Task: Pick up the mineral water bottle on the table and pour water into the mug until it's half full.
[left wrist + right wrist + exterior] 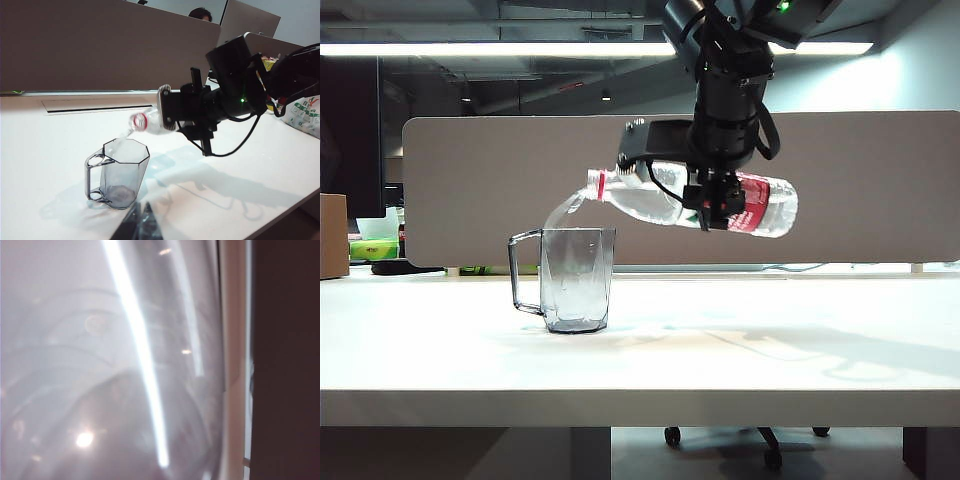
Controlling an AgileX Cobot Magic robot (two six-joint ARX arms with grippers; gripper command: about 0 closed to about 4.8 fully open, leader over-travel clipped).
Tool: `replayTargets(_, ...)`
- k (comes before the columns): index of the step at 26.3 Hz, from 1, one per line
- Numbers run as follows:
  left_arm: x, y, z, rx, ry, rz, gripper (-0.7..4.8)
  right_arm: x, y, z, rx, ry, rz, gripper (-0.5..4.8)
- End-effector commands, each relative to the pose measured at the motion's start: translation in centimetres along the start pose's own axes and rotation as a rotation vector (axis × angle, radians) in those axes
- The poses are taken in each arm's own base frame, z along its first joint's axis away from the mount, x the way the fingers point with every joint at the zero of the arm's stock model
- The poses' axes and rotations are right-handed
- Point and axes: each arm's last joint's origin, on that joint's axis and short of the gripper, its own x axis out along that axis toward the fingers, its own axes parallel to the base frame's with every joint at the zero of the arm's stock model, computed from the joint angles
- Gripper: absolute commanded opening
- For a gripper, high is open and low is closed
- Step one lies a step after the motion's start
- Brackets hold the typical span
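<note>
Looking across the wide white worktop, we find the transparent grey-tinted faceted mug with a thin squared handle standing upright on it, left of centre in the exterior view. Above and to its right, the right pincer comes down from overhead and is clamped around the middle of the tall clear plastic mineral water bottle with the red and white label, its fingers crossing the label. We see the bottle held nearly level, its red-ringed neck tipped slightly up and sitting just over the mug's rim, apart from it. Clear, colourless water runs from the mouth in a thin curved stream into the mug. Some water lies along the lower side of the bottle; how high the water stands in the mug we cannot tell.

From the left wrist view we see the mug well in from the worktop's edge, with the bottle's neck above it. The left pincer shows only as dark tips low in that view, near the mug, holding nothing; it is fully shut. The right wrist view is filled by blurred clear plastic.
</note>
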Motion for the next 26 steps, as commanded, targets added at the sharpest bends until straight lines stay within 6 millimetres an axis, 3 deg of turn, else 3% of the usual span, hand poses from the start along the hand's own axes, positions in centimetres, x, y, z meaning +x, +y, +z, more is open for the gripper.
replayTargets(1,0.0,-0.1,0.3,0.012,-0.012,-0.004,-0.05,-0.6,-0.8,0.0,0.014,0.042,-0.052,2.11)
replayTargets(7,0.0,-0.1,0.3,0.011,-0.012,-0.004,-0.05,-0.7,-0.7,-0.5,-0.035,0.171,-0.082,2.11)
replayTargets(26,0.0,-0.1,0.3,0.012,-0.012,-0.004,-0.05,-1.5,-0.6,1.0,-0.143,0.172,-0.136,2.11)
